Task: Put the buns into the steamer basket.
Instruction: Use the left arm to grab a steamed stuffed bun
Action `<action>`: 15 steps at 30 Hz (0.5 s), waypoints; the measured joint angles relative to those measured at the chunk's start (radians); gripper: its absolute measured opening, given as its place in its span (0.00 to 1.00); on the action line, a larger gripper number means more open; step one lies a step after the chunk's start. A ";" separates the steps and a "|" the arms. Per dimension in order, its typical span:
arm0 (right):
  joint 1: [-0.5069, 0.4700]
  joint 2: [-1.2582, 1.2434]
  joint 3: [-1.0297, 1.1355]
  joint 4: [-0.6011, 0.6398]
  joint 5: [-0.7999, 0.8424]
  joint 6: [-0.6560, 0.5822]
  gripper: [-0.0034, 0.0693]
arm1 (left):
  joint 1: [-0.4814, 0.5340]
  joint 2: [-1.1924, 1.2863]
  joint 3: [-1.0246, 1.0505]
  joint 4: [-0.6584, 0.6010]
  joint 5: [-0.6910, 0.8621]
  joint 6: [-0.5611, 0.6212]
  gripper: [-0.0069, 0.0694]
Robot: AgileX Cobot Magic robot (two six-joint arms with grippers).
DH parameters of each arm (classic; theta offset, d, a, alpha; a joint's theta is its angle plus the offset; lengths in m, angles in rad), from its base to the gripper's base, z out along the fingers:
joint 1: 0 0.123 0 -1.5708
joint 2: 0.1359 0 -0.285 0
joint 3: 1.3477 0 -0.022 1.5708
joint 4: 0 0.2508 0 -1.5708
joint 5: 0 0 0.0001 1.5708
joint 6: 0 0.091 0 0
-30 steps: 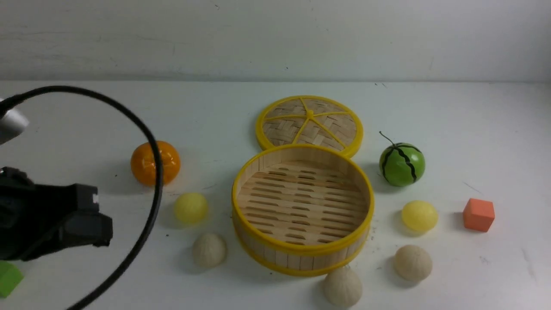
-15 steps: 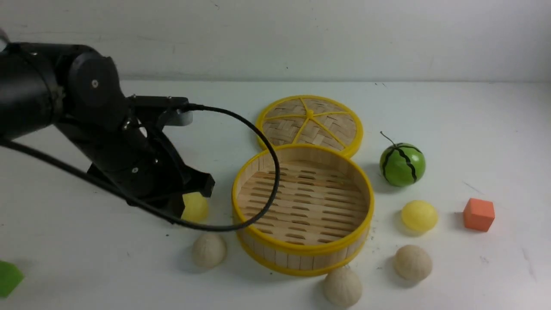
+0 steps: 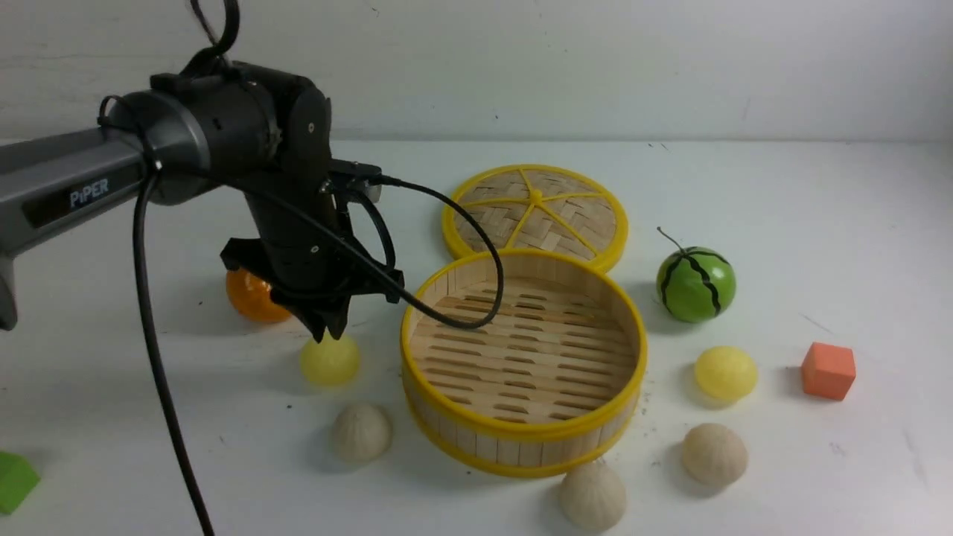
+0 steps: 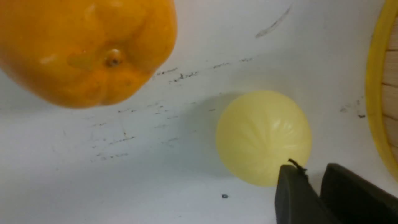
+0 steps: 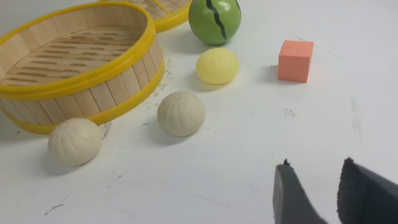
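Note:
The steamer basket [image 3: 461, 439] stands empty mid-table. Several buns lie around it. On its left are a pale yellow bun [image 3: 330, 361] and a beige pleated one [image 3: 361, 432]. Another beige one [image 3: 593, 496] is in front, and on its right lie a beige one [image 3: 714, 454] and a yellow one [image 3: 726, 373]. My left gripper [image 3: 327, 331] points down just above the left yellow bun [image 4: 263, 137]. Its jaws [image 4: 311, 169] are slightly open beside the bun with nothing between them. My right gripper [image 5: 315, 165] is open and empty over bare table, apart from the nearest beige bun [image 5: 181, 113].
An orange tangerine [image 3: 253, 298] sits just behind the left gripper. The woven lid [image 3: 534, 216] lies behind the basket. A watermelon ball [image 3: 695, 284] and an orange cube [image 3: 828, 371] are at the right, a green block [image 3: 13, 480] at the near left. The left arm's cable [image 3: 447, 320] droops over the basket rim.
The left arm has swung in from the left edge and now points down over the left yellow bun. No bun, the basket or anything else has moved.

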 joint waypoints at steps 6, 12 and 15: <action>0.000 0.000 0.000 0.000 0.000 0.000 0.38 | 0.000 0.045 -0.015 0.017 0.011 0.000 0.45; 0.000 0.000 0.000 0.000 0.000 0.000 0.38 | 0.000 0.071 -0.015 0.021 -0.014 0.000 0.47; 0.000 0.000 0.000 0.000 0.000 0.000 0.38 | 0.000 0.079 -0.015 0.022 -0.024 0.000 0.45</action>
